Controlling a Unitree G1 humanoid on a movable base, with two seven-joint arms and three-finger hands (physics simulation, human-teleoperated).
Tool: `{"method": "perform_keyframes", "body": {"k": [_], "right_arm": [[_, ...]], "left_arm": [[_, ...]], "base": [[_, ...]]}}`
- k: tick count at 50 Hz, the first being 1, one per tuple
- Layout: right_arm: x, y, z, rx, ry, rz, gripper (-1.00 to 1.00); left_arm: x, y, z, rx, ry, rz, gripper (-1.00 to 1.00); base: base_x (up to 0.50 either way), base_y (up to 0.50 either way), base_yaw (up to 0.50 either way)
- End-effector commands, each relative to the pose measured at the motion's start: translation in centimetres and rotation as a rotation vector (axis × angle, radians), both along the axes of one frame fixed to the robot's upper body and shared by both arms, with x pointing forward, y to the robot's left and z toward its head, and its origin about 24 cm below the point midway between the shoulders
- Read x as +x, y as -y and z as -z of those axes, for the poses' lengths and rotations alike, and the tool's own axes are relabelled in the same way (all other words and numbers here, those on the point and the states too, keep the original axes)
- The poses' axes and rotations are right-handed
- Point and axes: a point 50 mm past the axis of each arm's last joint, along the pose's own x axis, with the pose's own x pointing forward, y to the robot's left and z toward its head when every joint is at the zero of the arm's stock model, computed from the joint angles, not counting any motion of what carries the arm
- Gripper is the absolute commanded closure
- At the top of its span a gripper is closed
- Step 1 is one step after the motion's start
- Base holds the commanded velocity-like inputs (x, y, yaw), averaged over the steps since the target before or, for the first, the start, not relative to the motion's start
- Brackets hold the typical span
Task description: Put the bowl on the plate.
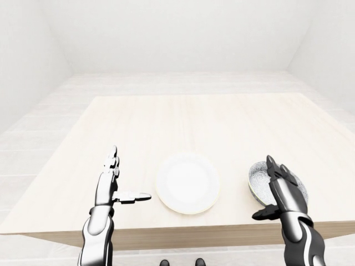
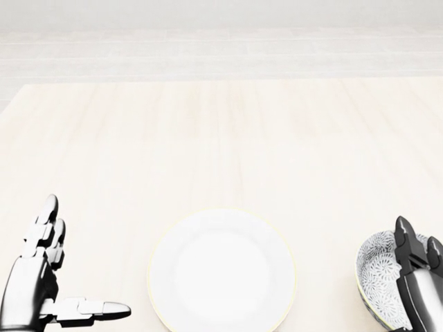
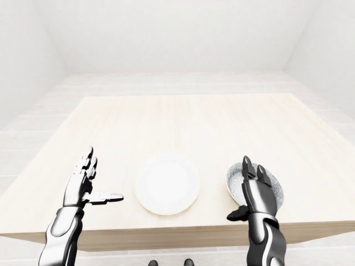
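A grey-patterned bowl (image 2: 377, 271) sits on the table at the lower right of the head view. A plain white plate (image 2: 221, 271) lies to its left, a small gap apart. My right hand (image 1: 263, 188) is open. Its fingers (image 1: 283, 180) stand over the bowl's inside and hide the right half. The thumb (image 1: 259, 215) points left just outside the near rim. My left hand (image 1: 130, 174) hovers open to the left of the plate, with fingers up, thumb pointing toward the plate, and nothing in it.
The light wooden table (image 1: 194, 122) stretches wide above the plate and bowl. Its near edge (image 1: 183, 230) runs just below both hands in the eye views. White floor and walls surround it.
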Motion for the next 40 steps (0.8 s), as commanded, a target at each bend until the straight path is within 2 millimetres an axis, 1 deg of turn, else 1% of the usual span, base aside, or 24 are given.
{"method": "perform_keyframes", "body": {"k": [1, 7, 18, 32, 33, 34, 37, 40], "right_arm": [[-0.3, 0.4, 0.3, -0.032, -0.028, 0.018, -1.00], [-0.7, 1.0, 1.2, -0.066, -0.067, 0.042, -1.00], [-1.3, 1.1, 2.3, -0.062, -0.103, 0.061, -1.00], [-1.3, 1.2, 2.4, -0.083, -0.120, 0.060, -1.00], [-1.3, 1.2, 2.4, -0.084, -0.120, 0.060, -0.95], [-1.3, 1.2, 2.4, -0.085, -0.121, 0.060, -0.83], [-1.3, 1.3, 2.5, -0.089, -0.125, 0.062, -0.58], [-1.3, 1.3, 2.5, -0.088, -0.125, 0.062, -0.55]], "left_arm": [[0.0, -0.1, 0.0, 0.004, -0.001, 0.000, -1.00], [0.0, 0.0, 0.1, 0.002, -0.004, 0.001, -1.00], [-0.2, -0.1, 0.3, 0.005, -0.008, -0.004, -1.00], [-0.1, -0.1, 0.3, 0.004, -0.008, 0.000, -1.00], [-0.2, -0.1, 0.3, 0.004, -0.009, 0.000, -1.00], [-0.2, -0.1, 0.3, 0.003, -0.009, 0.000, -1.00], [-0.3, -0.1, 0.4, 0.003, -0.010, -0.003, -1.00], [-0.3, -0.1, 0.3, 0.004, -0.010, -0.003, -1.00]], "base": [[0.00, 0.00, 0.00], [0.00, 0.00, 0.00], [0.00, 0.00, 0.00], [0.00, 0.00, 0.00], [0.00, 0.00, 0.00], [0.00, 0.00, 0.00], [0.00, 0.00, 0.00], [0.00, 0.00, 0.00]]}}
